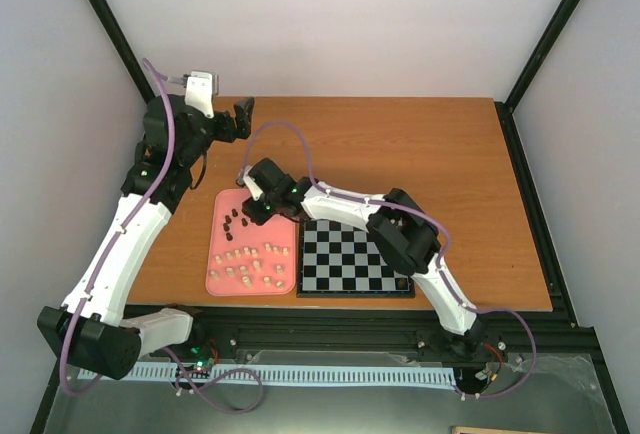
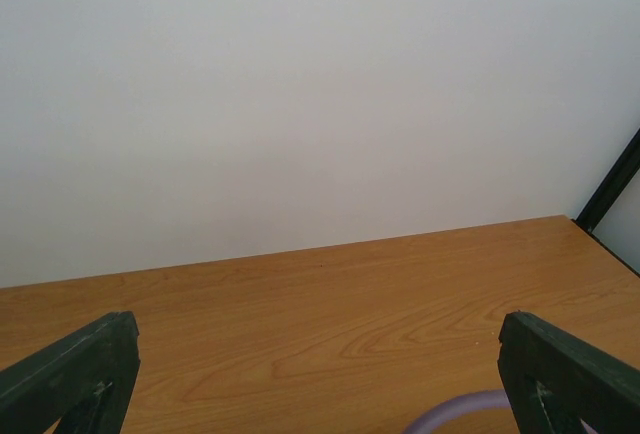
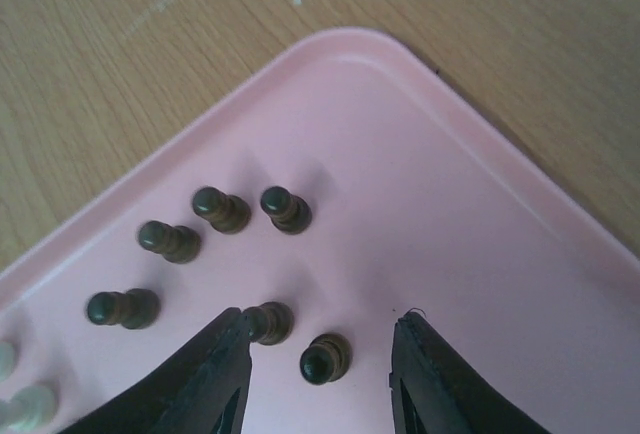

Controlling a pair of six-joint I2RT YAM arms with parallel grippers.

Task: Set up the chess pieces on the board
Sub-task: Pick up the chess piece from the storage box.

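I am holding my right pincer (image 3: 320, 321) low over the far right corner of the pink tray (image 3: 480, 244), its two fingers standing apart and gripping nothing. One dark chess piece (image 3: 325, 359) is sitting in the gap between them, about as close to my left finger as to my right, and touching neither as far as I can tell. A second dark piece (image 3: 268, 322) is resting right against the tip of that left finger (image 3: 225, 354). Four more dark pieces (image 3: 222, 210) are lying just beyond, scattered toward the tray's rim. The pale chess pieces (image 1: 250, 264) are lying in the near half of the tray, well apart from my fingers. The board (image 1: 355, 259) is lying just to the right of the tray on the counter (image 1: 420, 144).

My right arm (image 1: 420, 244) is stretching from its base at the near right, crossing over the board's far edge and bending down to the tray. My left arm (image 1: 135, 234) is rising steeply along the counter's left side, its wrist folded up high. My left pincer (image 1: 243, 114) is hanging there above the far left of the counter with its fingers spread wide, holding nothing and pointing toward the white wall (image 2: 320, 104).
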